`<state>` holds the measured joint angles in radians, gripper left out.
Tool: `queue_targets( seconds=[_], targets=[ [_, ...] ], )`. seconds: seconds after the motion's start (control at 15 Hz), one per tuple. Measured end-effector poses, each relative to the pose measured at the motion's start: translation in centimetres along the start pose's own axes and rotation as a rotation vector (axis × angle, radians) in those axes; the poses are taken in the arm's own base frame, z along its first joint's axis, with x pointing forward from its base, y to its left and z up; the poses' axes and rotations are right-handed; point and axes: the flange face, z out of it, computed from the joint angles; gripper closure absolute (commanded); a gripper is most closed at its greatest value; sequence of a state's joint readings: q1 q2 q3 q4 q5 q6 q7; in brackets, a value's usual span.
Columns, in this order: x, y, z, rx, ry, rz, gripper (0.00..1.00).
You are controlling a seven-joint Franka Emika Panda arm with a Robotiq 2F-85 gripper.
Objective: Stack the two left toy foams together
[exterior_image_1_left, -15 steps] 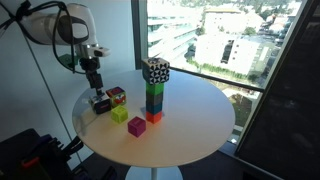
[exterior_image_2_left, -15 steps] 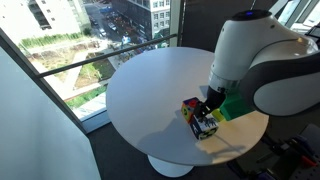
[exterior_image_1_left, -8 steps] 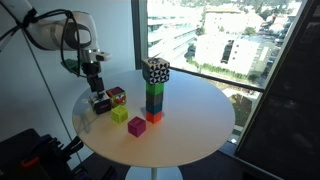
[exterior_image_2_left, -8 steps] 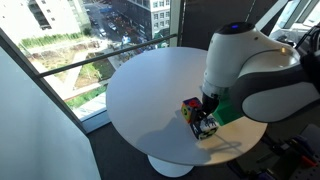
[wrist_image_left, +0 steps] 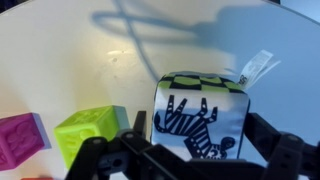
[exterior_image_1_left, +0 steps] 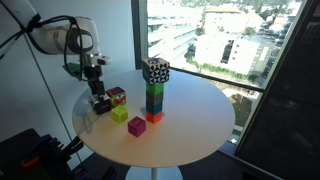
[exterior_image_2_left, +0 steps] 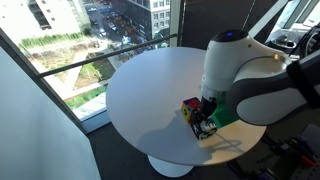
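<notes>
The dark patterned foam cube (exterior_image_1_left: pixel 101 104) sits on the round white table (exterior_image_1_left: pixel 190 115) near its edge, and it also shows in the other exterior view (exterior_image_2_left: pixel 206 125). The red and green foam cube (exterior_image_1_left: pixel 117 97) stands right beside it (exterior_image_2_left: pixel 189 107). My gripper (exterior_image_1_left: pixel 97 90) is lowered over the dark cube (exterior_image_2_left: pixel 207 112). In the wrist view the cube (wrist_image_left: pixel 200 105) shows a white zebra face, a green-black checked top and a tag. It sits between my gripper's (wrist_image_left: pixel 200 135) two fingers, which are open and close to its sides.
A plain yellow-green cube (exterior_image_1_left: pixel 120 114) and a magenta cube (exterior_image_1_left: pixel 136 126) lie close by; both show in the wrist view (wrist_image_left: pixel 88 130) (wrist_image_left: pixel 20 142). A tall cube tower (exterior_image_1_left: pixel 155 92) with a spotted top stands mid-table. A window lies beyond the table.
My gripper has come down a little over the dark cube. The cubes have not moved.
</notes>
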<state>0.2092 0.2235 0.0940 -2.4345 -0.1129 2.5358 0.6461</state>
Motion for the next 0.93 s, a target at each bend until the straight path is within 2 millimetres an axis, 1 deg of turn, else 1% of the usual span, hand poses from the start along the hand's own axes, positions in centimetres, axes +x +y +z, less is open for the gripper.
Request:
queue_targets(
  seconds=[0.47, 0.53, 0.6, 0.8, 0.93],
  targets=[
    [0.2, 0.2, 1.0, 0.002, -0.001, 0.005, 0.0],
    [0.2, 0.2, 1.1, 0.001, -0.004, 0.005, 0.25],
    [0.1, 0.2, 1.3, -0.001, -0.007, 0.005, 0.27],
    [0.1, 0.1, 1.5, -0.003, -0.011, 0.004, 0.5],
    [0.2, 0.1, 1.3, -0.006, -0.017, 0.0, 0.62]
  ],
)
